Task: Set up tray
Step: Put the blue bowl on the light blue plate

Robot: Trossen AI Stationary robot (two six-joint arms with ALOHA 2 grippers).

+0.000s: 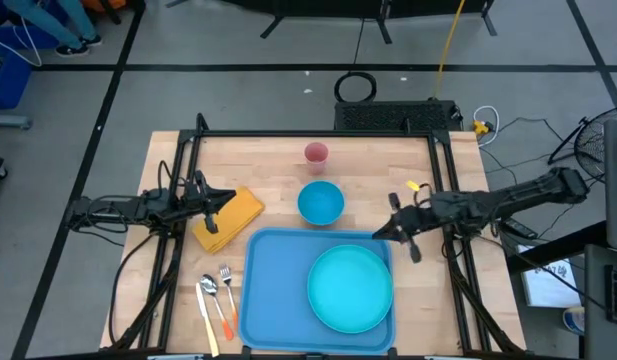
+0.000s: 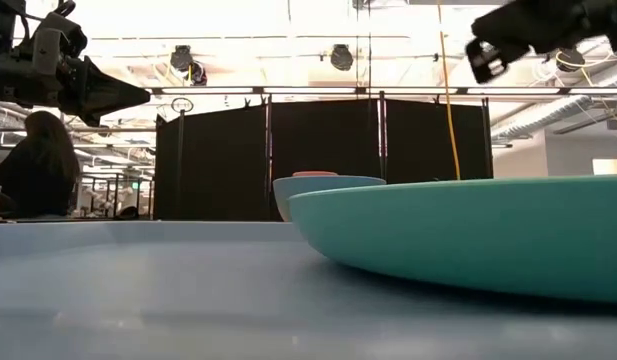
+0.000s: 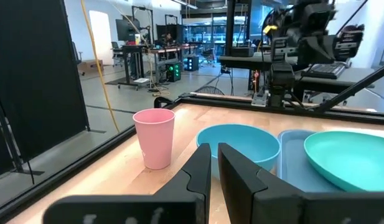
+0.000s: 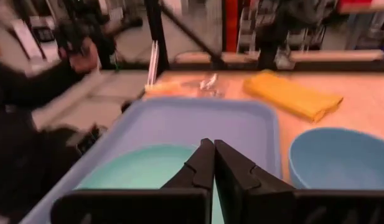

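Note:
The blue tray (image 1: 273,285) lies flat at the table's near edge with the round teal plate (image 1: 350,288) resting on its right half. A blue bowl (image 1: 320,202) stands just beyond the tray, and a pink cup (image 1: 316,153) stands upright farther back. My left gripper (image 1: 226,200) hovers, shut and empty, over the folded yellow cloth (image 1: 233,215) left of the bowl. My right gripper (image 1: 381,236), also shut and empty, hangs above the tray's far right corner. The low view shows both grippers raised well above the table. In the right wrist view the gripper (image 4: 214,152) points over the plate (image 4: 148,168).
A fork, a spoon and an orange-handled utensil (image 1: 216,298) lie on the wood left of the tray. A black frame (image 1: 318,133) borders the table. A seated person (image 2: 33,165) shows in the room beyond, and another person's dark sleeve (image 4: 30,87) near the table's edge.

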